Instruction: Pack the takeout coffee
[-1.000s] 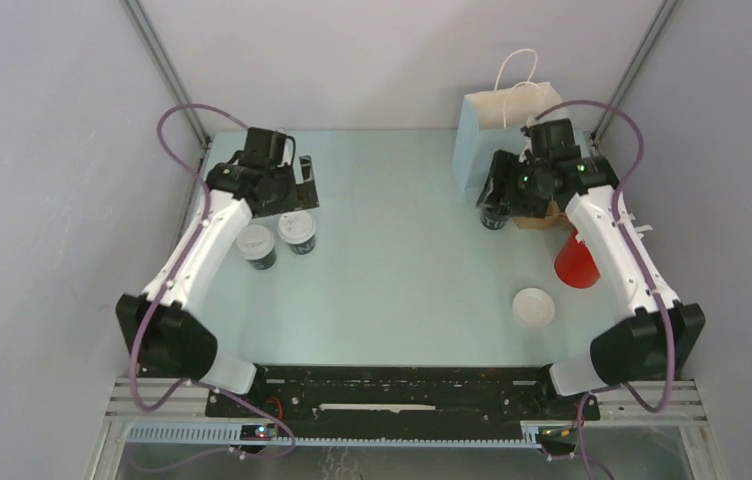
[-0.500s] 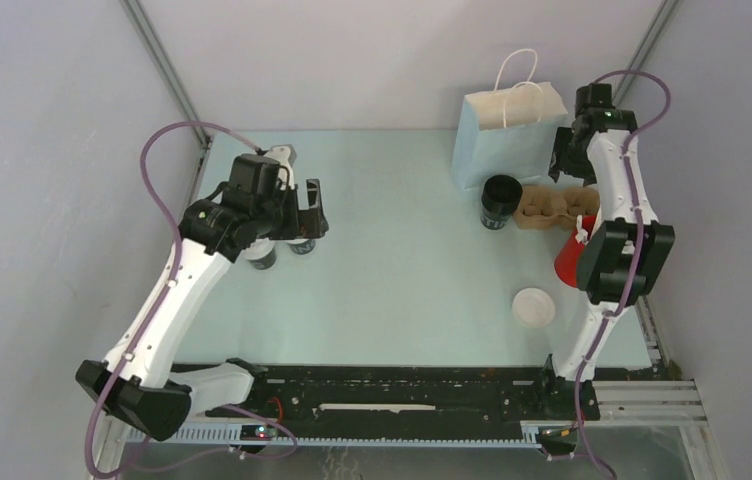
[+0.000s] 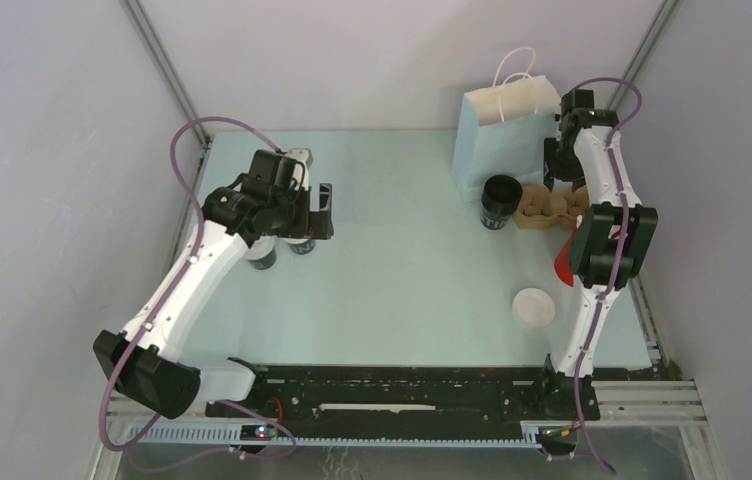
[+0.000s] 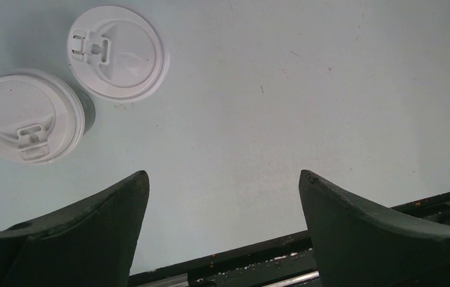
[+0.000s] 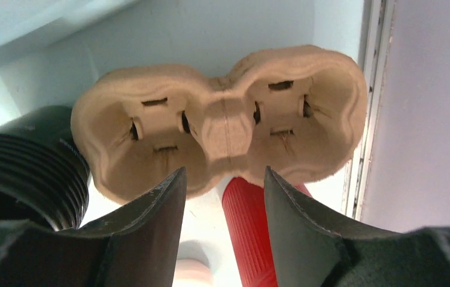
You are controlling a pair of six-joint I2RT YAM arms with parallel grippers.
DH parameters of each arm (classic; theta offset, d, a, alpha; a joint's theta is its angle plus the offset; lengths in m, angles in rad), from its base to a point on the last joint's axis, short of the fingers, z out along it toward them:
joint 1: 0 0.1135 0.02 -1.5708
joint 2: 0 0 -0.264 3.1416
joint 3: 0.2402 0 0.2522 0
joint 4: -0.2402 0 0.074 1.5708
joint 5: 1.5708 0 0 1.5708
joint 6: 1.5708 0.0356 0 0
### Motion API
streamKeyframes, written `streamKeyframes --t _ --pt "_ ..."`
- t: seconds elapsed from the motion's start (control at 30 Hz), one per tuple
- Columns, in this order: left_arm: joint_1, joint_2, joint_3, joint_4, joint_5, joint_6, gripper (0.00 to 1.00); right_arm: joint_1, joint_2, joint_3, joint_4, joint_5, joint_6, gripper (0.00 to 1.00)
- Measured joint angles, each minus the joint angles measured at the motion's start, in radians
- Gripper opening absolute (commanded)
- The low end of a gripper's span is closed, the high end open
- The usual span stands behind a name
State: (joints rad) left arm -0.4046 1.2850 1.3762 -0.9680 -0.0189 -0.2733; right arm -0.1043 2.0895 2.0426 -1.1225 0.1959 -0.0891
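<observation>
From above, two lidded cups (image 3: 263,258) stand at the left of the surface (image 3: 402,270), beneath the left tool (image 3: 318,211). Far right, an open black cup (image 3: 500,201) sits just beside a tan two-well carrier (image 3: 550,209) before the paper bag (image 3: 502,135), with the right tool (image 3: 556,172) overhead.

Left wrist: flat white sip lids — tool spread wide, empty.

Right wrist: both carrier wells empty, black cup ribbed — tool narrowly parted, gripping nothing.
</observation>
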Motion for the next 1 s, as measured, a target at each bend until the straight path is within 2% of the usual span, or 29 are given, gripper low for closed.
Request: streamKeyframes --t 0.23,0.63,0.83,1.0 --pt "0.014 0.009 0.0 -0.001 -0.003 0.011 1.0 -0.023 0.083 0.031 0.004 -0.023 0.006 0.64" --pt "0.026 0.011 0.002 -0.007 -0.002 0.012 1.0 -0.039 0.087 -0.08 0.078 -0.051 0.033 0.57" --pt "0.026 0.011 0.002 -0.007 -0.002 0.012 1.0 -0.044 0.087 -0.1 0.114 -0.043 0.035 0.61" --pt "0.027 0.011 0.002 -0.007 -0.002 0.012 1.0 -0.044 0.087 -0.109 0.145 -0.039 0.034 0.59"
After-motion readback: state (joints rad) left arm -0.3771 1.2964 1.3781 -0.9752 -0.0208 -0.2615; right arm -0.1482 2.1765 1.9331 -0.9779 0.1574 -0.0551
